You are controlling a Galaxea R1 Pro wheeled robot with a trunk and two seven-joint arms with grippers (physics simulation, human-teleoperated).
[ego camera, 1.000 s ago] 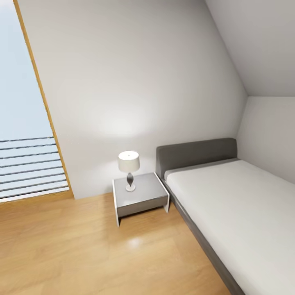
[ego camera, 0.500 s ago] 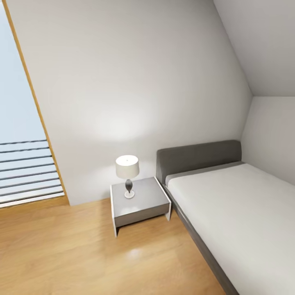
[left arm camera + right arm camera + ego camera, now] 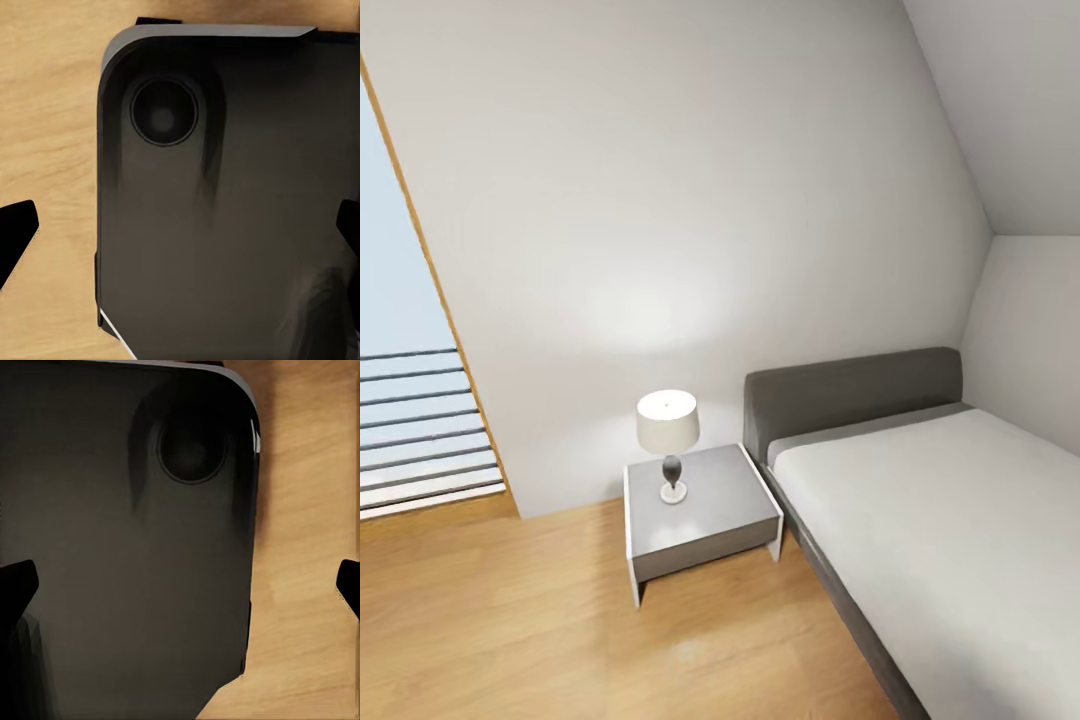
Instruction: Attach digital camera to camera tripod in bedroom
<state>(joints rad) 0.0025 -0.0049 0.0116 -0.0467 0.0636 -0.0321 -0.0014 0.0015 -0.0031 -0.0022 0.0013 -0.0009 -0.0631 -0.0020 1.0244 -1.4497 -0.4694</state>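
Robot in transit: both grippers, left gripper [image 3: 180,232] and right gripper [image 3: 180,585], wide open and empty above its dark rounded base [image 3: 225,225]; white-shaded table lamp [image 3: 668,440] near grey nightstand's [image 3: 710,500] rear edge beside grey-framed bed [image 3: 950,520].

Floor [image 3: 510,620]: glossy light wood planks. Nightstand [image 3: 700,515]: smooth grey top. Headboard [image 3: 850,395]: matt grey cloth.

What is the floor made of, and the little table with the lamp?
The floor looks like light wood planks with a slight sheen: grain lines and a soft glare spot show. The table seems painted or laminated board, smooth grey with white sides. The lamp has a pale, fabric-like shade.
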